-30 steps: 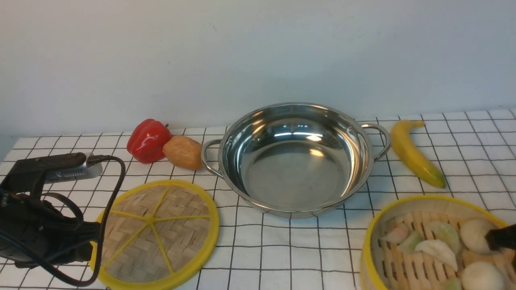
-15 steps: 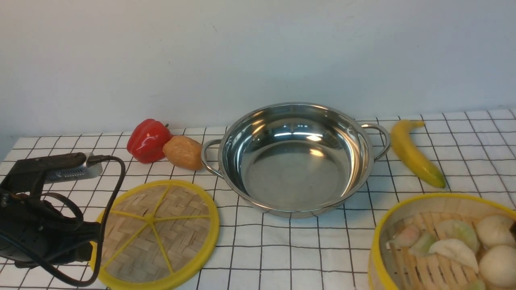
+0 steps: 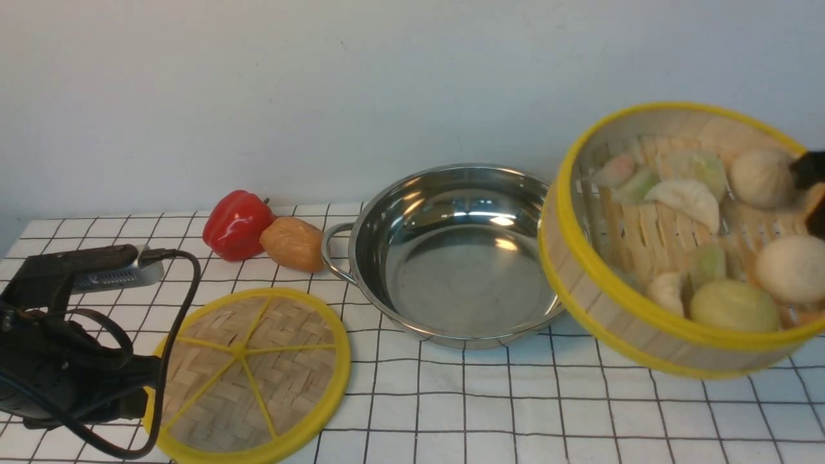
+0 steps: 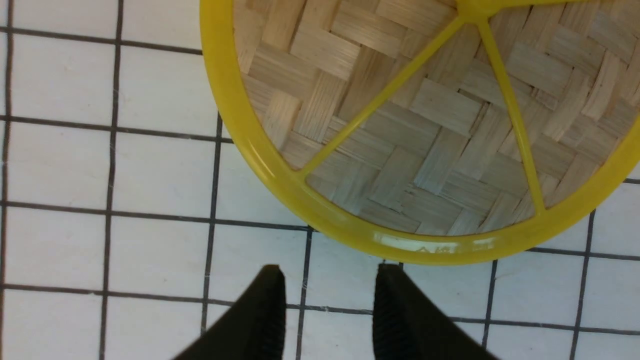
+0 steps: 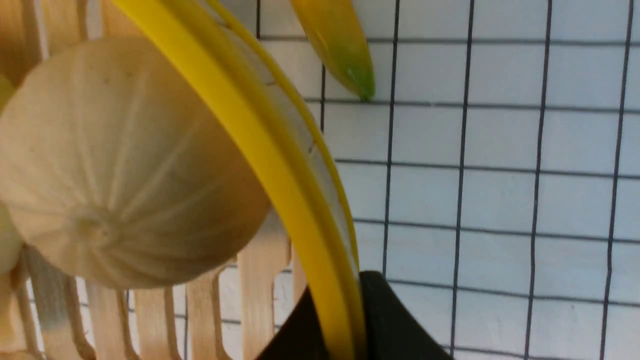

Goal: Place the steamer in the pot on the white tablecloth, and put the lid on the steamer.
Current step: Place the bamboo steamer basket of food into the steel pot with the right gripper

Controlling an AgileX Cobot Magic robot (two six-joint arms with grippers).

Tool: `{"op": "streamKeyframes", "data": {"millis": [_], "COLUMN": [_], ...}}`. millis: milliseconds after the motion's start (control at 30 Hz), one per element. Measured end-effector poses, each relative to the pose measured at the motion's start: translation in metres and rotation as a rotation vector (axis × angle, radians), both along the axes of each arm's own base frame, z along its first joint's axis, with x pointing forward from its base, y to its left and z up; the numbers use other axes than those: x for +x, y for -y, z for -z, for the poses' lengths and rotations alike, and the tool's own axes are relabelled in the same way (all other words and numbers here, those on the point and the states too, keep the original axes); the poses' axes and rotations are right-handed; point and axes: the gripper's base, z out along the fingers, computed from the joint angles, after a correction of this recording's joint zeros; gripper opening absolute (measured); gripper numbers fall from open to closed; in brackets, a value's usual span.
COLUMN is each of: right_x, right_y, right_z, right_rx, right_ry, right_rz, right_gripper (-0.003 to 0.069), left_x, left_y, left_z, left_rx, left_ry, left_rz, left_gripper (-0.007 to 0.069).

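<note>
The steamer point(image 3: 677, 238), a bamboo basket with a yellow rim and toy buns, hangs in the air at the right, tilted toward me, just right of the pot point(image 3: 467, 254). My right gripper point(image 5: 345, 300) is shut on the steamer's rim point(image 5: 280, 165); only its dark tip shows in the front view point(image 3: 811, 171). The shiny pot stands empty on the white tablecloth point(image 3: 490, 406). The lid point(image 3: 248, 374), a flat woven disc with yellow spokes, lies at the front left. My left gripper point(image 4: 327, 280) is open and empty, just short of the lid's rim point(image 4: 350, 230).
A red pepper point(image 3: 237, 224) and a brown potato point(image 3: 293, 243) lie left of the pot near the back. A banana tip point(image 5: 345, 55) shows under the steamer in the right wrist view. The left arm point(image 3: 58, 361) sits at the front left edge.
The steamer was resting on the cloth at the front right; it has been lifted high and tilted, and now hangs beside the pot. The left arm and lid have not moved.
</note>
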Motion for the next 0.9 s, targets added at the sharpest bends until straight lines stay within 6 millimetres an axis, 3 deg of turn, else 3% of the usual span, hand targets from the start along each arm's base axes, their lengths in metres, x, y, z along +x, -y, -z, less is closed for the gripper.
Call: {"op": "streamKeyframes", "data": {"millis": [67,200,500,733,900], "right_x": [0.007,0.04,0.115,0.151,0.16], "right_y": [-0.006,-0.041,-0.099,-0.123,-0.127], "right_z": [-0.005,-0.007,0.02,0.062,0.085], "right_rx": [0.001,0.007,0.04,0.052,0.05], "right_ry": [0.018,0.04,0.059,0.025,-0.014], "right_rz": [-0.011,-0.098,-0.191,-0.219,-0.22], "right_gripper": [0.0057,0.0057,0.0057,0.0057,0.0057], "left_x": [0.0,0.0,0.0,0.0,0.0], "left_y": [0.0,0.0,0.001,0.001,0.001], "left_z": [0.0,0.0,0.0,0.0,0.0], "left_rx": [0.0,-0.001,-0.014,-0.017,-0.017], "left_ry": [0.0,0.0,0.002,0.002,0.002], "left_rz": [0.0,0.0,-0.007,-0.009,-0.009], "left_gripper": [0.0243,0.0243,0.0243,0.0243,0.0243]}}
